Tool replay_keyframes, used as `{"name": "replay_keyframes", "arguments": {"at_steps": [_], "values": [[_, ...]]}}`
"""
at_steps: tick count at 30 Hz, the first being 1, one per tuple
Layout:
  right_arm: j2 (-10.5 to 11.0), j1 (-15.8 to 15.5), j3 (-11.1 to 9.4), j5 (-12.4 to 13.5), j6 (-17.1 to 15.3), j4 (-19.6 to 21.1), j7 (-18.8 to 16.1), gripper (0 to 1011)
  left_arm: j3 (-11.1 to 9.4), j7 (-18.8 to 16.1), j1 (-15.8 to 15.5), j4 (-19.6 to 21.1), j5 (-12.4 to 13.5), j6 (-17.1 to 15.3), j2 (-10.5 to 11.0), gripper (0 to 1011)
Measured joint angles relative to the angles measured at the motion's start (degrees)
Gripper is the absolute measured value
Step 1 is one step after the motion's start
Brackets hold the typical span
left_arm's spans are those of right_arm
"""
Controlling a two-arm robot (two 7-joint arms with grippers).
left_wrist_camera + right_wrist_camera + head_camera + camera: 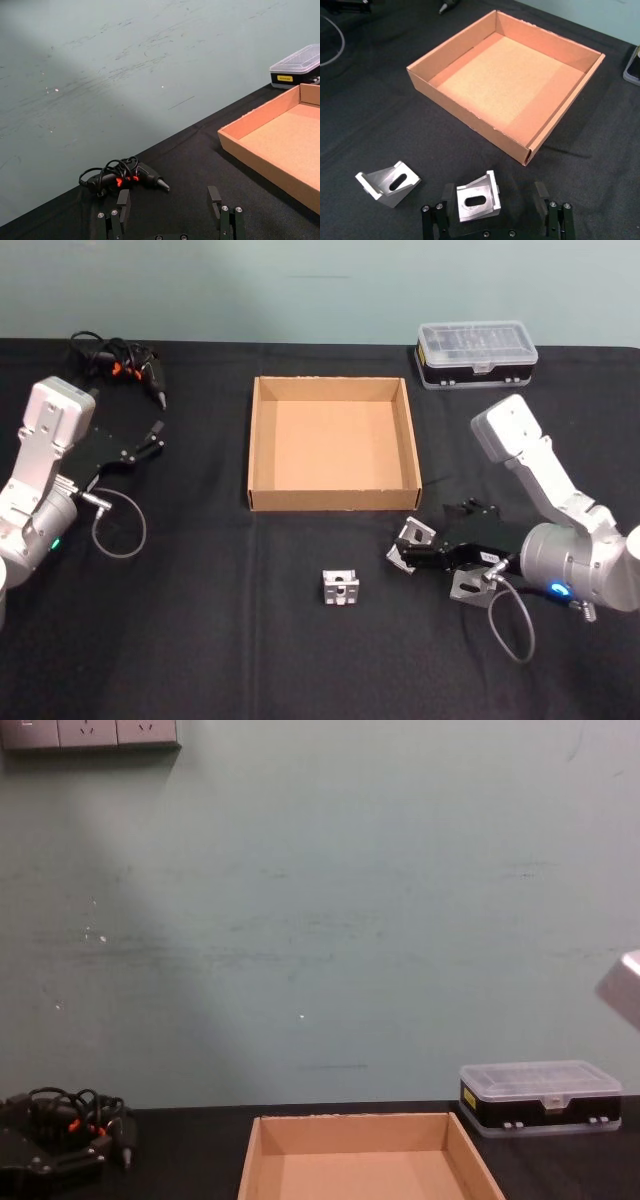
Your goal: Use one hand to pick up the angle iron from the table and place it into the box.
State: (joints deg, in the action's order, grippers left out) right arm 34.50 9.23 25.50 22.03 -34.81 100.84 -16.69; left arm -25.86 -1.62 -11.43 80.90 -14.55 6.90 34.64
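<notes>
Low over the black tabletop (pixel 200 640), head view: the right gripper (pixel 408 551) sits just before the box's (pixel 330 499) near right corner, an angle iron (pixel 417 533) at its tip. A second angle iron (pixel 340 588) lies apart, to its left. The left gripper (pixel 150 437) hangs at the far left. Left wrist view: its fingers (pixel 123 200) are spread and empty. Right wrist view: open fingers (pixel 447 192) straddle the angle iron (pixel 476 202) on the tabletop, one touching it, the other apart.

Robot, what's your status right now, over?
Right gripper open, straddling angle iron on table. Left gripper open, parked at left. Second angle iron aside; box unobstructed.
</notes>
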Motion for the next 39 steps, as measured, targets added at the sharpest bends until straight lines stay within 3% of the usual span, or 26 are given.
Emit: {"name": "replay_keyframes", "arguments": {"at_steps": [17, 28, 33, 34, 39], "values": [[-3.4, 1.7, 1.2, -4.4, -0.4, -3.4, 0.5, 1000, 0.0, 0.0, 0.0, 0.0, 0.0, 0.0, 0.0, 1000], [-3.3, 1.6, 1.1, -4.1, -0.4, -3.2, 0.5, 998, 0.0, 0.0, 0.0, 0.0, 0.0, 0.0, 0.0, 1000], [-3.2, 1.6, 1.1, -4.0, -0.4, -3.2, 0.4, 907, 0.0, 0.0, 0.0, 0.0, 0.0, 0.0, 0.0, 1000], [-3.2, 1.6, 1.1, -4.0, -0.4, -3.1, 0.4, 840, 0.0, 0.0, 0.0, 0.0, 0.0, 0.0, 0.0, 1000], [-3.2, 1.6, 1.0, -3.9, -0.4, -3.1, 0.4, 713, 0.0, 0.0, 0.0, 0.0, 0.0, 0.0, 0.0, 1000]]}}
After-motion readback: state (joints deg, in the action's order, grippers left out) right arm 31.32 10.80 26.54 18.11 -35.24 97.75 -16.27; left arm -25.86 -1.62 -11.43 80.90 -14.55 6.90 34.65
